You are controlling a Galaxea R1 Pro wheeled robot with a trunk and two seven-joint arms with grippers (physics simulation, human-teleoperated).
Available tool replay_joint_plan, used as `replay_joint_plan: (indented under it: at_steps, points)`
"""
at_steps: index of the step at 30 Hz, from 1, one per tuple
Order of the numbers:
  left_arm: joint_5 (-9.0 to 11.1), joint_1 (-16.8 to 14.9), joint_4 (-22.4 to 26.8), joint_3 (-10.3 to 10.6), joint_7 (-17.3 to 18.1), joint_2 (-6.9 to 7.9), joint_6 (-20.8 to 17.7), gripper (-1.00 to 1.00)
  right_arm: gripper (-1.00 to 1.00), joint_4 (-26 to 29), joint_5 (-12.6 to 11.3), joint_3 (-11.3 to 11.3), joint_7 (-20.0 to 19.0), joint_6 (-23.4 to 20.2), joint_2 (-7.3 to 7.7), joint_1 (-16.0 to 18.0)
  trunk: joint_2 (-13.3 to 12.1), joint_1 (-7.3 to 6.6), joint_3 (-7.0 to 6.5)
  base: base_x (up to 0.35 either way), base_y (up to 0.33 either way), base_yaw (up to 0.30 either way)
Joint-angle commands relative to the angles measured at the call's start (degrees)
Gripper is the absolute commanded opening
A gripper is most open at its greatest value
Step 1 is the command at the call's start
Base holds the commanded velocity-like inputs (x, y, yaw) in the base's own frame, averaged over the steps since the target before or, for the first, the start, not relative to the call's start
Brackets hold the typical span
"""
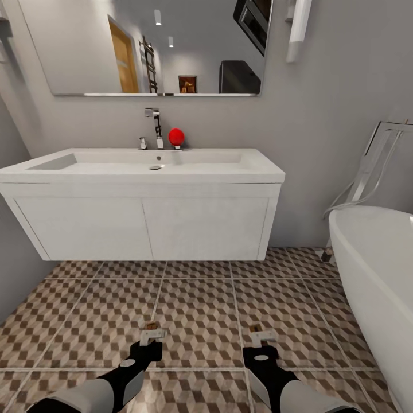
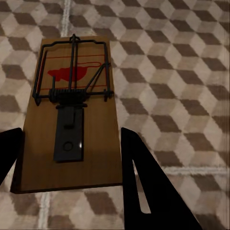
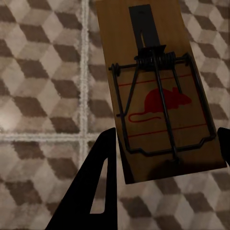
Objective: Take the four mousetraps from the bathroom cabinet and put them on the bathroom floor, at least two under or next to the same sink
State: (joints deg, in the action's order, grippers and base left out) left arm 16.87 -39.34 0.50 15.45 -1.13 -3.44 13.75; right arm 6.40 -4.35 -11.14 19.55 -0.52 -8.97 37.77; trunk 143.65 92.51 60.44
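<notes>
Left side first: my left claw [image 1: 152,334] is pinched on a mousetrap [image 2: 72,115], its dark fingers [image 2: 143,187] flanking the tan board, and the board's long axis runs straight out along the fingers, away from me toward the sink [image 1: 143,163]. Below it is the cube-pattern floor [image 1: 195,310], and I can't tell whether the board already touches the tile or hangs just above. Moving right: my right claw [image 1: 259,335] grips a second mousetrap [image 3: 158,96] the same way, the red mouse mark facing up, the long axis again pointing ahead. Both claws sit side by side, near each other, with the white vanity under the sink straight in front and well apart from them; neither arm looks clearly nearer to it. The bathtub [image 1: 373,269] crowds my right side. My read: the traps need to travel forward, along their own length, to land under or right beside that sink.
</notes>
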Motion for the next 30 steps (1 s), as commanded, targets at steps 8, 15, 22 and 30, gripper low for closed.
replay_joint_plan:
  at_steps: [8, 15, 22, 30]
  points:
    - [0.5, 0.0, -0.1, 0.4, 0.1, -1.09, 0.1, -1.00, -1.00, 0.0, -0.6, -0.5, 0.2, 0.3, -0.08, 0.0, 0.0, -0.01, 0.05, 0.000, 0.000, 0.000]
    - [0.5, 0.0, -0.1, 0.4, 0.1, -1.12, 0.1, -1.00, -1.00, 0.0, -0.6, -0.5, 0.2, 0.3, -0.08, 0.0, 0.1, 0.12, 1.16, 0.000, 0.000, 0.000]
    - [0.6, 0.0, -0.1, 0.4, 0.1, -1.13, 0.1, -1.00, -1.00, 0.0, -0.6, -0.6, 0.1, 0.3, -0.10, 0.0, 0.2, 0.30, 2.71, 0.000, 0.000, 0.000]
    - [0.6, 0.0, -0.1, 0.4, -0.1, -1.09, 0.1, -1.00, -1.00, 0.0, -0.6, -0.6, 0.1, 0.3, -0.15, 0.0, 0.3, 0.50, 4.48, 0.000, 0.000, 0.000]
